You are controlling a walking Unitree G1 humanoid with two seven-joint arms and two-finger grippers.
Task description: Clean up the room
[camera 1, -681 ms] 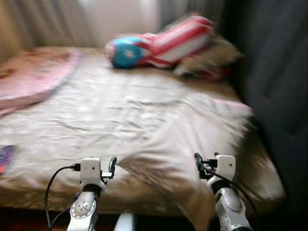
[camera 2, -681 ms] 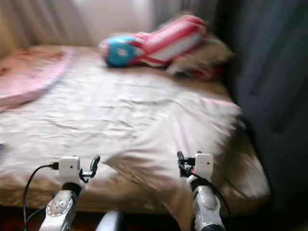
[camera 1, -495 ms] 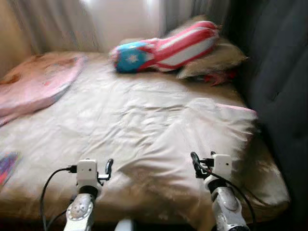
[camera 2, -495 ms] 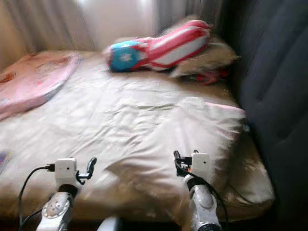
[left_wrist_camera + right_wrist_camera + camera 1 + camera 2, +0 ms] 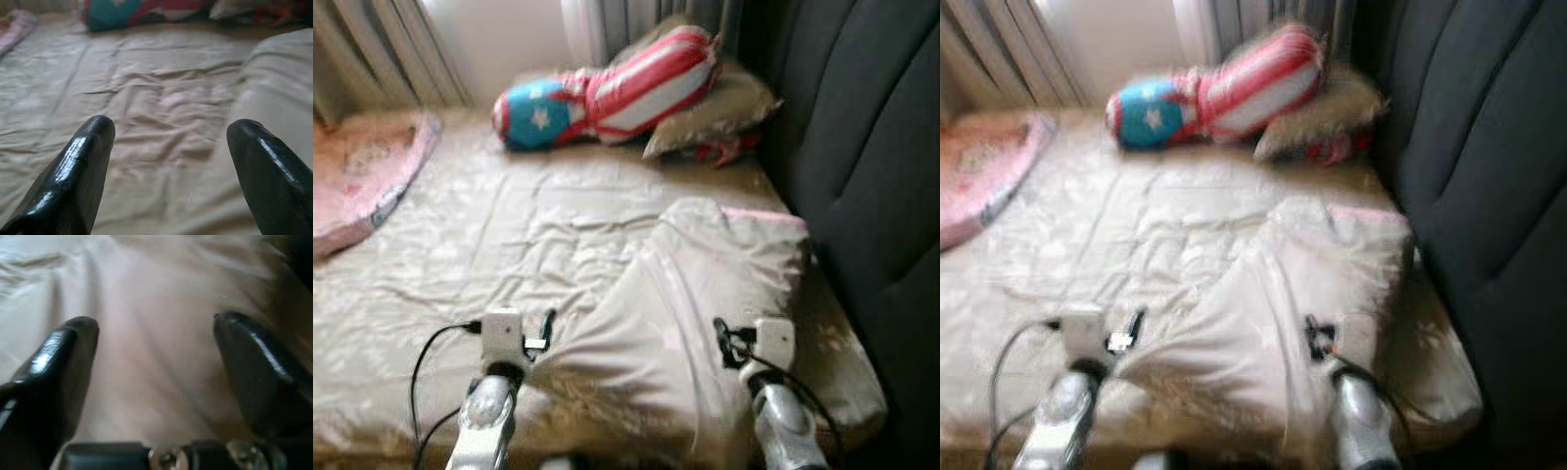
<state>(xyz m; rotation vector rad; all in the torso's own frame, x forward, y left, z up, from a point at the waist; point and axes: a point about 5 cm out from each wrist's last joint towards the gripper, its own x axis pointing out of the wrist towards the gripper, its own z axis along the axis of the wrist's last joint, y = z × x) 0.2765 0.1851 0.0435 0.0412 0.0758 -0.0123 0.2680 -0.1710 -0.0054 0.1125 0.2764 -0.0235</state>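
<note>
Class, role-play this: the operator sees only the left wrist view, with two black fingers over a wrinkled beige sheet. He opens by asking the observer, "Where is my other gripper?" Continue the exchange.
Observer: The right gripper hovers over the folded beige blanket at the bed's near edge, fingers open.
Operator: What lies to my far left?
Observer: A pink quilt lies on the bed's left side.
Operator: What is right of the bed?
Observer: A dark padded headboard stands along that side.
Operator: What is that teal thing ahead?
Observer: A long cushion, teal with a white star, then red and white stripes, leaning on a tan pillow.
</note>
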